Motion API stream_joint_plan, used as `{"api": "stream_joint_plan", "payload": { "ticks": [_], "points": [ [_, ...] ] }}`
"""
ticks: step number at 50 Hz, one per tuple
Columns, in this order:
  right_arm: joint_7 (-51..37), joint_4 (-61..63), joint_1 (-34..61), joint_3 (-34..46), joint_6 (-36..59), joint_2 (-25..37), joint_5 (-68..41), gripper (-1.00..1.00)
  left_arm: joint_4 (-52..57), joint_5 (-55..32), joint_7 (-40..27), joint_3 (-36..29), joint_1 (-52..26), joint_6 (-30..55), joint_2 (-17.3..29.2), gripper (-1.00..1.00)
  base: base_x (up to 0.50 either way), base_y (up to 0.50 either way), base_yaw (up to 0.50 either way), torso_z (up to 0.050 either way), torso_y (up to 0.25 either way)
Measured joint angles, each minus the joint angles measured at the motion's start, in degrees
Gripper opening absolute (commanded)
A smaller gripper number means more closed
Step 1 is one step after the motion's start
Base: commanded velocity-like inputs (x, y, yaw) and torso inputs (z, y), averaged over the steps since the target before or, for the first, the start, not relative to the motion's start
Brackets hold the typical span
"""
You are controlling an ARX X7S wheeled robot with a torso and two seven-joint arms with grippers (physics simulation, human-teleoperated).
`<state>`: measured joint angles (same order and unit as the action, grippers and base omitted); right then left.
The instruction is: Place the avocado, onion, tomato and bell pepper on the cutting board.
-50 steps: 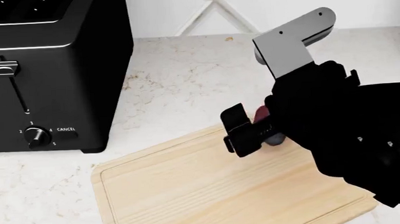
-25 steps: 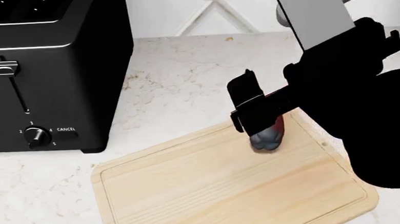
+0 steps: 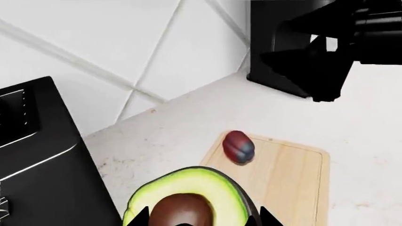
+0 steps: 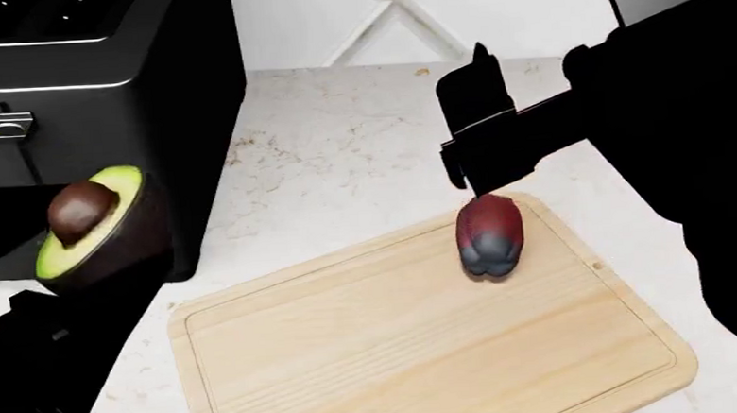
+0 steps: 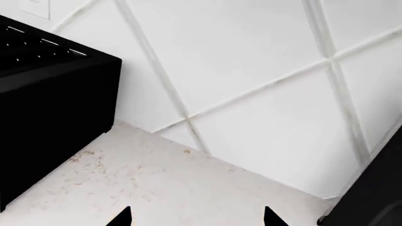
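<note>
- My right gripper (image 4: 488,129) has lifted off the bell pepper (image 4: 489,237), which now lies free on the cutting board (image 4: 390,357), just below it; I cannot tell its jaw state.
- My left gripper (image 3: 199,221) has come into view clamped on the avocado (image 4: 96,230), beside the black toaster (image 4: 99,116) on the surface (image 4: 341,161).

Avocado (image 3: 188,200) half close to the lens, pit up, held between the two dark tips of the left pincer (image 3: 197,220). Beyond it, bell pepper (image 3: 238,147) lying on the far-corner area of the cutting board (image 3: 295,174). Speckled pale worktop (image 3: 370,141); black toaster (image 3: 44,155) alongside; other arm (image 3: 333,42) overhead; tiled wall (image 3: 125,42) behind
</note>
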<state>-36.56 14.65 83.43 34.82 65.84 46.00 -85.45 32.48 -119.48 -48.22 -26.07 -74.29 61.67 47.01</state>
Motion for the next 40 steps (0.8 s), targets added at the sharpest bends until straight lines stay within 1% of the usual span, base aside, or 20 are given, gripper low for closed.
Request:
{"api": "stream_joint_plan", "payload": {
  "ticks": [15, 24, 40],
  "points": [
    [-1.2, 0.6, 1.7, -1.0, -0.1, 0.8, -0.3, 1.0, -7.1, 8.3, 5.9, -6.5, -1.6, 4.2, -8.8, -1.0, 0.0, 0.0, 0.0, 0.0, 0.001],
    [-1.5, 0.8, 2.7, -1.3, 0.2, 1.3, -0.7, 1.0, -11.4, 14.0, 10.7, -10.1, -3.0, 5.8, -14.5, -1.0, 0.0, 0.0, 0.0, 0.0, 0.0],
    [-2.1, 0.7, 4.7, -1.4, 1.2, 1.5, -1.7, 1.0, -18.4, 27.1, 20.1, -16.3, -3.8, 5.3, -22.5, -1.0, 0.0, 0.0, 0.0, 0.0, 0.001]
  ]
}}
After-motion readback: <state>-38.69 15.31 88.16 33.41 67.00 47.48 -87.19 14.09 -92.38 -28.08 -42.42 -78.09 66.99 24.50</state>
